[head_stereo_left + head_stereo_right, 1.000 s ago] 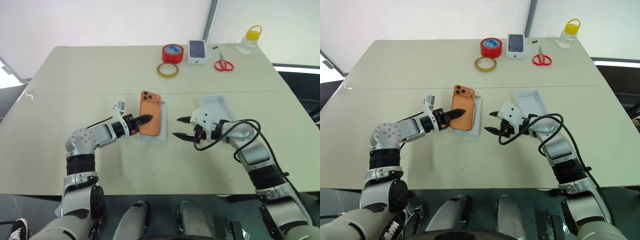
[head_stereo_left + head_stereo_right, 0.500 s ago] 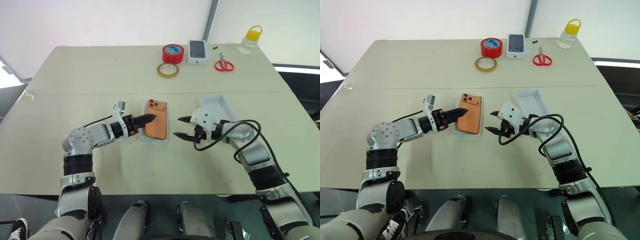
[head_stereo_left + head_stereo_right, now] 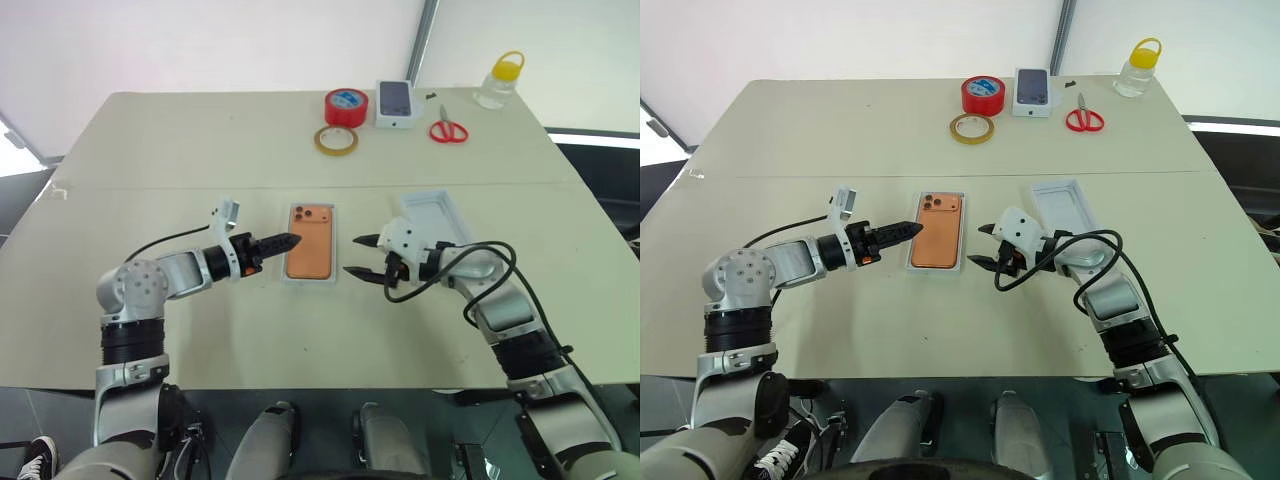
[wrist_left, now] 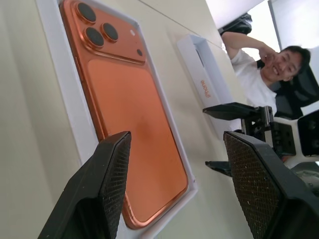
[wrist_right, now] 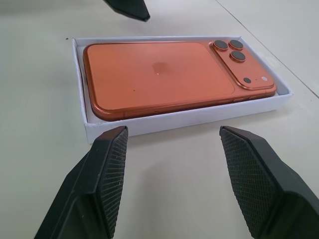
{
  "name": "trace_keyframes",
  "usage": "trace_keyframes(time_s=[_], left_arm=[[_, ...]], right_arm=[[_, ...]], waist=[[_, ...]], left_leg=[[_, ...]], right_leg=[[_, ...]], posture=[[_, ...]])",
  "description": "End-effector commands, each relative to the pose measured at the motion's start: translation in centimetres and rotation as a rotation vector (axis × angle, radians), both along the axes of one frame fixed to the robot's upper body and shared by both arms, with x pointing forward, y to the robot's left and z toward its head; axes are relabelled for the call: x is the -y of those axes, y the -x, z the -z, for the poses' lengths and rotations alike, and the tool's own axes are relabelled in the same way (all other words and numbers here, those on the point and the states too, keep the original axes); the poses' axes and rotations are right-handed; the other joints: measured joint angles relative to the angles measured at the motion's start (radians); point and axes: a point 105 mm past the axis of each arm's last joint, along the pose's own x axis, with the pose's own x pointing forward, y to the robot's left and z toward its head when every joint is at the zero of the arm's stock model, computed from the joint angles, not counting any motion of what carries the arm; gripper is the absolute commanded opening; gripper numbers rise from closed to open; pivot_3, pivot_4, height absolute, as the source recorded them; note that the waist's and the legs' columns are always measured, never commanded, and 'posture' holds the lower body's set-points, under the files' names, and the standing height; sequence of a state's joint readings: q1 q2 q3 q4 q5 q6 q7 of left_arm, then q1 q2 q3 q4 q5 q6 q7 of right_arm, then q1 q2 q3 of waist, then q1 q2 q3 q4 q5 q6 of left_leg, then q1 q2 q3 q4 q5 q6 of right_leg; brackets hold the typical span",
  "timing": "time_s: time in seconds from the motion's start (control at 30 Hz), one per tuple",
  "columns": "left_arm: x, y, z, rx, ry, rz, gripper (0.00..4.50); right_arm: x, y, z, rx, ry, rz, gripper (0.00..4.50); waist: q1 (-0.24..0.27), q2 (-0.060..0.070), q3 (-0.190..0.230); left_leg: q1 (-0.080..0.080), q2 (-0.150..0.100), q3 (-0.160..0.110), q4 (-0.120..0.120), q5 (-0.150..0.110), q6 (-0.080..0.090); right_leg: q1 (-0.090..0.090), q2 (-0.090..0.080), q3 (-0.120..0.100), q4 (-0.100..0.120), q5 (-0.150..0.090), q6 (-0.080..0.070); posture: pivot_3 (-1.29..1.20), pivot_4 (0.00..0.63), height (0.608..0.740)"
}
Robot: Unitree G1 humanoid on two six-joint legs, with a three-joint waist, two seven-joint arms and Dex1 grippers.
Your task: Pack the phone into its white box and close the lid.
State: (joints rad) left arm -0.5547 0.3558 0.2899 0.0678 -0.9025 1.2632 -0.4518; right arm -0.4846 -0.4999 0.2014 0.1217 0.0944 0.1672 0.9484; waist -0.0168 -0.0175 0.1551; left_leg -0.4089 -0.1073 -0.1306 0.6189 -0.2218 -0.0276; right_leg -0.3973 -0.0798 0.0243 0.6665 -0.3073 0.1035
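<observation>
The phone is seen lying flat, back upward, inside the white box, with its camera lenses at the far end. The tray sits at the middle of the tabletop, between the two arms. The phone appears fully seated, its edges level with the low walls, so the packing step is judged done.

The left claw is held just to the left of the tray, its fingers spread and holding nothing; from the left wrist view the phone is seen between and beyond the black fingers, untouched. This placement is judged to leave the tray free for covering.

The right claw is held just to the right of the tray, also spread and empty, pointed toward the tray's near right side. Just behind it, on the right, the lid lies with its open side upward. It is close to the right arm, so that arm is judged the likely one to fetch it.

The lid must be lifted, turned over and lowered squarely over the tray; a skewed approach could catch a wall or push the light tray aside.

At the far edge, two tape rolls, a small white box, scissors and a bottle are left well apart from the work.
</observation>
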Motion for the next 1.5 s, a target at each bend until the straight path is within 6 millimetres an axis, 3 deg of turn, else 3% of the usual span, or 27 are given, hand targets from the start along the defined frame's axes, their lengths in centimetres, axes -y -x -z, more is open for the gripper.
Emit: trace_keyframes(time_s=[0.03, 0.07, 0.17, 0.3, 0.33, 0.5, 0.77, 1.13, 1.27, 1.4, 1.5], left_arm=[[-0.5, -0.3, -1.6, 0.084, -0.014, -0.020, 3.08], [-1.0, -0.6, -1.4, 0.093, -0.037, -0.049, 3.08], [-2.8, -1.4, -0.8, 0.142, -0.137, -0.147, 2.29], [-4.1, -2.1, 0.1, 0.179, -0.224, -0.210, 0.24], [-4.2, -2.2, 0.2, 0.189, -0.240, -0.218, 0.01], [-4.7, -3.5, 2.5, 0.303, -0.537, -0.230, 0.01], [-1.0, -3.8, 4.2, 0.288, -0.498, -0.117, 0.01], [2.9, -3.3, 4.9, 0.272, -0.430, 0.009, 0.01], [5.2, -3.0, 4.8, 0.287, -0.409, 0.053, 0.01], [7.1, -2.8, 4.9, 0.291, -0.384, 0.073, 0.01], [9.7, -2.2, 4.4, 0.290, -0.321, 0.110, 0.01]], right_arm=[[-0.3, -0.4, -1.4, 0.047, -0.017, -0.013, 3.07], [-0.2, -0.4, -1.4, 0.044, -0.017, -0.014, 3.07], [-0.2, -0.5, -1.8, 0.019, -0.047, -0.017, 2.22], [0.9, -2.7, -1.7, 0.124, 0.041, 0.087, 0.20], [0.9, -2.9, -1.6, 0.128, 0.051, 0.094, 0.00], [-0.5, -2.6, -0.5, 0.151, 0.093, 0.043, 0.00], [-0.4, -4.4, 0.1, 0.215, 0.185, 0.098, 0.00], [-1.3, -3.7, 1.2, 0.163, 0.167, 0.069, 0.00], [-0.1, -3.2, 2.4, 0.119, 0.213, 0.069, 0.00], [1.1, -3.4, 2.3, 0.118, 0.229, 0.102, 0.00], [2.7, -3.6, 1.8, 0.124, 0.251, 0.133, 0.00]], waist=[[0.000, 0.000, 0.000], [0.000, 0.000, 0.000], [-0.002, 0.000, 0.000], [0.000, 0.000, 0.000], [0.001, 0.000, 0.000], [0.003, 0.000, 0.000], [0.002, 0.000, 0.000], [0.003, 0.000, 0.000], [0.005, 0.000, 0.000], [0.012, 0.001, -0.001], [0.022, 0.001, -0.001]], left_leg=[[0.000, 0.000, 0.000, 0.000, 0.000, 0.000], [0.000, 0.000, 0.000, 0.000, 0.000, 0.000], [0.000, 0.000, 0.000, 0.000, 0.000, 0.000], [0.000, 0.000, 0.000, 0.000, 0.000, 0.000], [0.000, 0.000, 0.000, 0.000, 0.000, 0.000], [0.000, 0.000, 0.000, -0.001, 0.000, 0.000], [0.000, 0.000, 0.000, 0.000, 0.000, 0.000], [0.000, 0.000, 0.000, 0.001, 0.000, 0.000], [0.000, 0.000, 0.000, 0.003, 0.000, 0.000], [0.000, -0.001, -0.001, 0.007, -0.001, 0.002], [0.000, -0.001, -0.001, 0.008, -0.001, 0.003]], right_leg=[[0.000, 0.000, 0.000, 0.000, 0.000, 0.000], [0.000, 0.000, 0.000, 0.000, 0.000, 0.000], [0.000, 0.000, 0.000, 0.000, 0.000, 0.000], [0.000, 0.000, 0.000, 0.000, 0.000, 0.000], [0.000, 0.000, 0.000, 0.000, 0.000, 0.000], [0.000, 0.000, 0.000, -0.001, 0.000, 0.000], [0.000, 0.000, 0.000, 0.000, 0.000, 0.000], [0.001, 0.000, -0.001, 0.000, 0.000, 0.000], [0.002, 0.000, -0.001, 0.000, 0.000, 0.000], [0.005, 0.000, -0.003, -0.001, 0.000, 0.000], [0.006, -0.001, -0.003, -0.001, 0.000, 0.000]], posture=[[0.00, 0.150, 0.740], [0.00, 0.150, 0.740], [0.00, 0.150, 0.740], [0.00, 0.150, 0.740], [0.00, 0.150, 0.740], [0.00, 0.150, 0.740], [0.00, 0.150, 0.740], [0.00, 0.150, 0.740], [0.00, 0.150, 0.740], [0.00, 0.150, 0.740], [0.00, 0.150, 0.740]])
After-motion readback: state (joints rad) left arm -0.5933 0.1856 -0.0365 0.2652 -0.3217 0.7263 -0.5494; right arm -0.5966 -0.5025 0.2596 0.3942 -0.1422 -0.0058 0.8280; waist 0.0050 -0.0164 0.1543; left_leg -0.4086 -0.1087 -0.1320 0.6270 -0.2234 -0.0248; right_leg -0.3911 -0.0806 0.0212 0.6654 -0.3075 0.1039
